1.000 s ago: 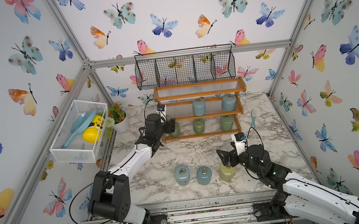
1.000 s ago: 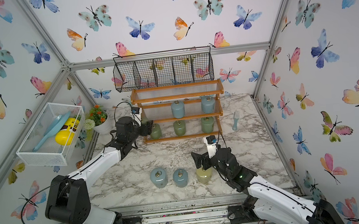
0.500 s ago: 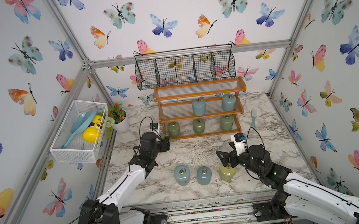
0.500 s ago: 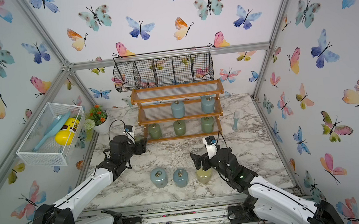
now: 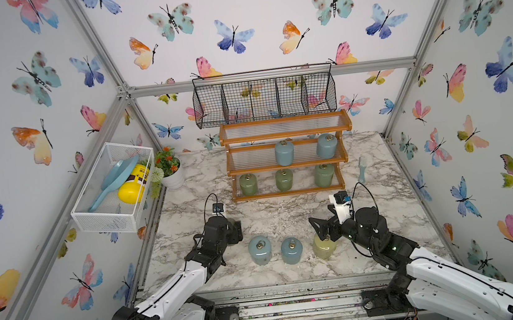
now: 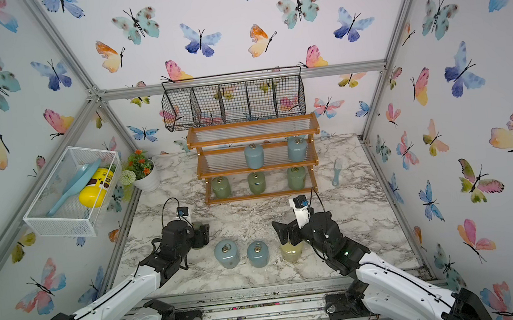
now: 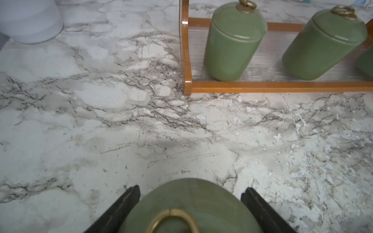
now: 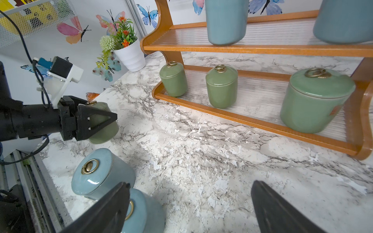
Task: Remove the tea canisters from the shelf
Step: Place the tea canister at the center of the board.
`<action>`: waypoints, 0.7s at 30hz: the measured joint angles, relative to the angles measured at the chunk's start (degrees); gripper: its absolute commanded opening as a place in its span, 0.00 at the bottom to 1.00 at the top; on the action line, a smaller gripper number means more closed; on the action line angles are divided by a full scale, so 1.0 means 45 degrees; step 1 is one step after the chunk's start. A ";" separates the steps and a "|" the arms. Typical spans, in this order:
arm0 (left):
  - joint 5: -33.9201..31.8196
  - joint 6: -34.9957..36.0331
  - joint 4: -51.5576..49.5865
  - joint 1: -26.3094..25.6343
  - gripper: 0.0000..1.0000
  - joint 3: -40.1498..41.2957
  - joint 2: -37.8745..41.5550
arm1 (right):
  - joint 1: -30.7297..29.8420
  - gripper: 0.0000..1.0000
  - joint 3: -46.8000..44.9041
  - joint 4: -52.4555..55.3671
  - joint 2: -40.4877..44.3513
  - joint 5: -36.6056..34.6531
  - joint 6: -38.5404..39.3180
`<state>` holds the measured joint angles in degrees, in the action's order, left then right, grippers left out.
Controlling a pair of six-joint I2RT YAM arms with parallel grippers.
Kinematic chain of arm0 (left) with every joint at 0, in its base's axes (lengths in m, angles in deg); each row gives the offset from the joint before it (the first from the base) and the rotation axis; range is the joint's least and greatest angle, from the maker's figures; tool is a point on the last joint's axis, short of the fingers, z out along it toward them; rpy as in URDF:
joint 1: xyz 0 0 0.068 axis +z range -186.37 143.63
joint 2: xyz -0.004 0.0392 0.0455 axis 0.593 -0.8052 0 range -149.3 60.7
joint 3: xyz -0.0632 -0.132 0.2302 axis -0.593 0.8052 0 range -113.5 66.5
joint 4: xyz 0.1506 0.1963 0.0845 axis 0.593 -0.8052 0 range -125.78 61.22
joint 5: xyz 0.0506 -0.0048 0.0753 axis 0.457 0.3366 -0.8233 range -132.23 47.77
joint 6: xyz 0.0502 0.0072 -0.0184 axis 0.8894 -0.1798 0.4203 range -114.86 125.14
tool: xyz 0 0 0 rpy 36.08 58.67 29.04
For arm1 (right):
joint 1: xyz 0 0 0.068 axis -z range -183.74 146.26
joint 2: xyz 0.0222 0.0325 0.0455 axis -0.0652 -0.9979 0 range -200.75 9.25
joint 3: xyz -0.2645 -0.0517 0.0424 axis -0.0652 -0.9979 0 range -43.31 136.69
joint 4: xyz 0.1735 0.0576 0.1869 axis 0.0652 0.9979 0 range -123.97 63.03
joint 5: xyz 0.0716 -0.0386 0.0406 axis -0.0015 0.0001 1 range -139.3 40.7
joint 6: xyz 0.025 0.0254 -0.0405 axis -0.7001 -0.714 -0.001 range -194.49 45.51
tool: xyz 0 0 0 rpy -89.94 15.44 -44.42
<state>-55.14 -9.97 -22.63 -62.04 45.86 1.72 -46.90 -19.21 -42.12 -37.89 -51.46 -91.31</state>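
Note:
The shelf (image 5: 288,166) stands at the back of the marble table. Its middle tier holds two pale blue tea canisters (image 5: 284,153) (image 5: 326,146); its bottom tier holds three green ones (image 5: 248,184) (image 5: 284,180) (image 5: 324,174). My left gripper (image 5: 235,232) is shut on a fourth green canister (image 8: 103,129), upright and low at the front left; whether its base touches the marble I cannot tell. Beside it stand two pale blue canisters (image 5: 259,249) (image 5: 291,249) and a pale yellow one (image 5: 323,248). My right gripper (image 5: 324,230) hangs open just above the yellow one, holding nothing.
A black wire basket (image 5: 264,96) hangs above the shelf. On the left wall a white mesh basket (image 5: 112,189) holds a yellow bottle and a blue scoop. A white flower pot (image 5: 173,176) stands left of the shelf, and a pale blue brush (image 5: 361,169) lies to its right.
My left arm has drawn back from the shelf's middle tier toward the front of the table, carrying the green canister. The right arm has barely moved.

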 measured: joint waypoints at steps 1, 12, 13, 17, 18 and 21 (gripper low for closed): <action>-0.0121 -0.0097 0.0000 -0.0151 0.65 0.0073 0.0000 | 0.0000 1.00 0.0000 0.0000 0.0000 0.0010 0.0000; -0.1690 -0.1632 -0.0102 -0.1797 0.66 0.0661 0.0000 | 0.0000 1.00 0.0000 0.0112 0.0010 0.0053 0.0092; -0.1817 -0.1773 -0.0107 -0.1904 0.66 0.0767 0.0000 | 0.0000 1.00 0.0000 0.0112 0.0010 0.0058 0.0087; -0.2113 -0.2234 -0.0117 -0.2103 0.67 0.1005 0.0000 | 0.0000 1.00 0.0000 0.0112 0.0005 0.0097 0.0087; -0.2171 -0.2322 -0.0117 -0.2147 0.67 0.1010 0.0000 | 0.0000 1.00 0.0000 0.0112 0.0000 0.0102 0.0092; -0.2370 -0.2545 -0.0146 -0.2244 0.69 0.1020 0.0000 | 0.0000 1.00 0.0000 0.0107 -0.0044 0.0121 0.0092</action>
<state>-65.81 -21.43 -23.28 -72.14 50.45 1.72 -46.90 -19.21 -41.64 -38.08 -50.91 -90.90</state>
